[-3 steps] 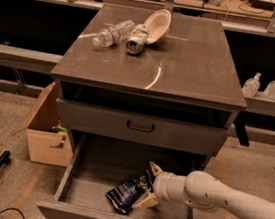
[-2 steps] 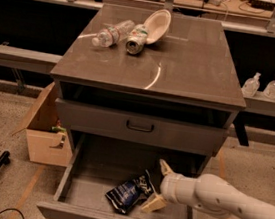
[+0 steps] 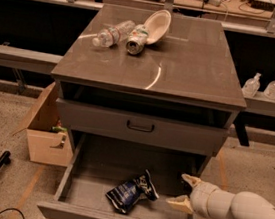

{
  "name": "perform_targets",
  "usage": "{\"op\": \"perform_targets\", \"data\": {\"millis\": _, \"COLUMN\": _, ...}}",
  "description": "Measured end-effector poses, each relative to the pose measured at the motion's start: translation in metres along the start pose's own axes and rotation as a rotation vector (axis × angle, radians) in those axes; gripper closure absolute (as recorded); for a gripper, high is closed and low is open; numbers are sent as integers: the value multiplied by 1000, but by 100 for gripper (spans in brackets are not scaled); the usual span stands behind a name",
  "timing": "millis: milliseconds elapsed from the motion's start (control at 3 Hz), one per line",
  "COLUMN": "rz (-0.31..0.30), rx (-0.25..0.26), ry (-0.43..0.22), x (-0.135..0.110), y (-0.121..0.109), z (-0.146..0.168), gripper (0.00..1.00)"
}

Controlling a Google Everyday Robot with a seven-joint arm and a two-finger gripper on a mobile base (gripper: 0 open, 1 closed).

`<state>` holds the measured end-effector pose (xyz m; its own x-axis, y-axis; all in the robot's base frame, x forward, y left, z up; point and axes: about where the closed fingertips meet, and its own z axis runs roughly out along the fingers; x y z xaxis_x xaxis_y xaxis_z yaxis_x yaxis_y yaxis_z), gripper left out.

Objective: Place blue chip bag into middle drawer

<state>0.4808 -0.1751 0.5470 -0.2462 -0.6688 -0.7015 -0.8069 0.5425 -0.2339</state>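
While the middle drawer (image 3: 101, 160) is standing pulled out at the bottom of the cabinet, the blue chip bag (image 3: 129, 192) is lying crumpled on its grey base, near the front and a little right of centre, with its white lettering facing up. The tool (image 3: 179, 189) is hovering just beside the bag on its right, inside the drawer near the right wall, and is not touching the bag. Its two pale fingers (image 3: 189, 179) are standing wide apart, one pointing up and back and the other sitting lower and nearer the bag, and nothing is resting between them. The white arm (image 3: 244, 216) is spanning from the lower right corner of the view to the drawer's right side.

Above the open drawer, a shallower drawer front (image 3: 101, 119) with a black bar handle (image 3: 140, 127) is sitting closed. On the counter (image 3: 194, 58), at its back left, a clear plastic bottle (image 3: 112, 33) is lying on its side, a crushed can (image 3: 136, 32) is resting just beside it, and a white bowl (image 3: 158, 19) is tilting against the can. A cardboard box (image 3: 43, 134) is sitting on the floor to the left of the cabinet. Two small pump bottles (image 3: 252, 85) are standing on a ledge to the right of the cabinet.
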Motion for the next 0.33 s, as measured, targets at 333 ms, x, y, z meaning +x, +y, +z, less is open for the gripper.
{"op": "perform_targets", "data": {"millis": 333, "rz": -13, "rx": 9, "ry": 1, "x": -6, "y": -4, "z": -4, "gripper": 36}}
